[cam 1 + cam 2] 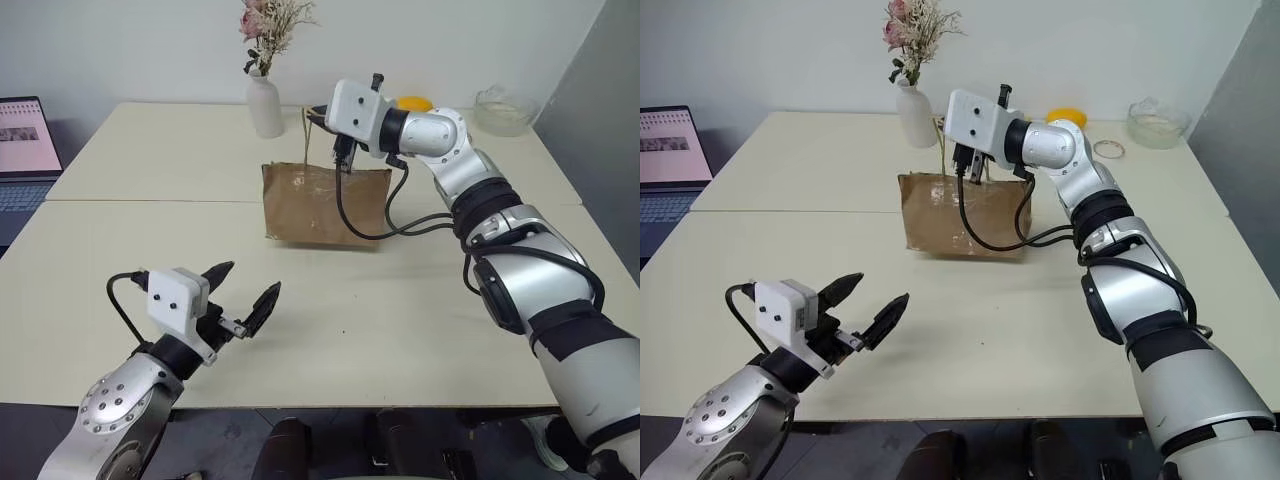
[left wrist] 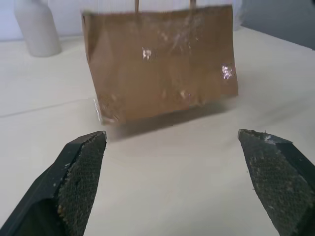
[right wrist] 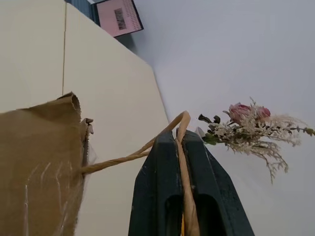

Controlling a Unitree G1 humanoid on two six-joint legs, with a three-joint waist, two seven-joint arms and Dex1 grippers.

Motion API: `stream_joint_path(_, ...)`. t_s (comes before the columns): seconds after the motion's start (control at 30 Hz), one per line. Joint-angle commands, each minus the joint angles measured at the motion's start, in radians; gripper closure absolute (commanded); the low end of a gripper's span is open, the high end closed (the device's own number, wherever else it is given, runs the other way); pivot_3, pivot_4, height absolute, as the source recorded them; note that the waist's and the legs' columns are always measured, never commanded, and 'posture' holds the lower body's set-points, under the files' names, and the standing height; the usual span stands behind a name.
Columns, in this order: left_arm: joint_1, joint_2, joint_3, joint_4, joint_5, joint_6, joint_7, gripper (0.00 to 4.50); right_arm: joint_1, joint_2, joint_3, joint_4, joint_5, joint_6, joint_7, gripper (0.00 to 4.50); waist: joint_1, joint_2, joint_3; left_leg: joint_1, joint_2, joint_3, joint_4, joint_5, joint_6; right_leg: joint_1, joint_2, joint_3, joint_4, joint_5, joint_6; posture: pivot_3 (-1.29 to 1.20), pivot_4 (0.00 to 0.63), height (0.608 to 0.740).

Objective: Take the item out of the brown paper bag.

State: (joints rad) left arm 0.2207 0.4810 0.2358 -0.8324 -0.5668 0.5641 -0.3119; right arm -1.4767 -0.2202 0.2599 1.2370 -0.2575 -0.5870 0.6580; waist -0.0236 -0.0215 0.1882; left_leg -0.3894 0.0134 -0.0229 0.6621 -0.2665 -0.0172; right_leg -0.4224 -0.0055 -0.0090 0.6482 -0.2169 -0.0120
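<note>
Left eye view: a wide cream table point(image 1: 420, 330) made of two tops joined along a seam, seen from above and behind the robot's arms. A brown paper bag point(image 1: 325, 205) stands upright near the table's middle, on the near top just this side of the seam; everything else is placed from it.

Right of the bag, the right arm reaches in from the near right edge. Its right gripper point(image 3: 181, 142) sits just above the bag's top edge, fingers pressed together on a thin tan loop handle point(image 3: 123, 158), which runs taut up from the bag's rim.

Well in front of the bag and to its left, by the table's near edge, the left gripper point(image 1: 243, 292) hovers with its fingers spread wide and nothing between them. Bare tabletop lies between it and the bag.

Behind the bag, slightly left, stands a white vase point(image 1: 265, 105) of dried flowers. Far left of the bag, off the table's edge, is an open laptop point(image 1: 25, 150). Behind and right of the bag sit a glass bowl point(image 1: 503, 110) and a yellow object point(image 1: 413, 102), partly hidden by the arm.

The bag's contents cannot be seen.
</note>
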Motion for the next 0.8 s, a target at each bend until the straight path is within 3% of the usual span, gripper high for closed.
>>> stream_joint_path(0.03, -0.047, 0.004, -0.028, -0.056, 0.007, 0.017, 0.030, 0.00, -0.064, -0.005, 0.008, 0.003, -0.036, -0.046, -0.052, 4.46, -0.001, 0.000, 0.000, 0.000, 0.000, 0.000, 0.000, 0.000, 0.000, 0.000, 0.000, 0.000, 0.000, 0.000, 0.000, 0.00, 0.150, 0.740)
stream_joint_path(0.4, -0.128, 0.008, -0.075, -0.017, 0.014, 0.034, 0.029, 0.00, -0.059, -0.016, 0.103, 0.050, -0.197, -0.050, -0.175, 4.46, -0.004, 0.000, 0.000, 0.001, 0.000, 0.000, -0.001, 0.000, 0.000, 0.000, 0.000, 0.001, 0.000, 0.000, 0.000, 0.00, 0.150, 0.740)
stream_joint_path(0.5, -0.124, 0.006, -0.083, -0.004, 0.022, 0.018, 0.018, 0.00, -0.059, -0.016, 0.091, 0.055, -0.191, -0.041, -0.167, 3.80, -0.004, 0.000, 0.000, 0.001, 0.000, 0.000, -0.001, 0.000, 0.000, 0.000, 0.000, 0.001, 0.001, 0.000, 0.000, 0.00, 0.150, 0.740)
stream_joint_path(0.6, -0.101, 0.004, -0.086, 0.026, 0.040, -0.022, -0.022, 0.00, -0.058, -0.027, 0.078, 0.051, -0.173, -0.030, -0.133, 2.77, -0.004, 0.000, 0.000, 0.002, 0.000, 0.000, -0.001, 0.000, 0.000, 0.000, 0.001, 0.001, 0.001, 0.000, 0.000, 0.00, 0.150, 0.740)
stream_joint_path(0.8, -0.094, 0.005, -0.105, 0.117, 0.090, -0.137, -0.110, 0.00, -0.040, -0.088, -0.032, 0.016, -0.031, 0.106, 0.123, 0.49, -0.001, 0.000, 0.000, 0.002, 0.000, 0.000, -0.001, 0.000, 0.000, 0.001, 0.000, 0.000, 0.001, 0.000, 0.000, 0.00, 0.150, 0.740)
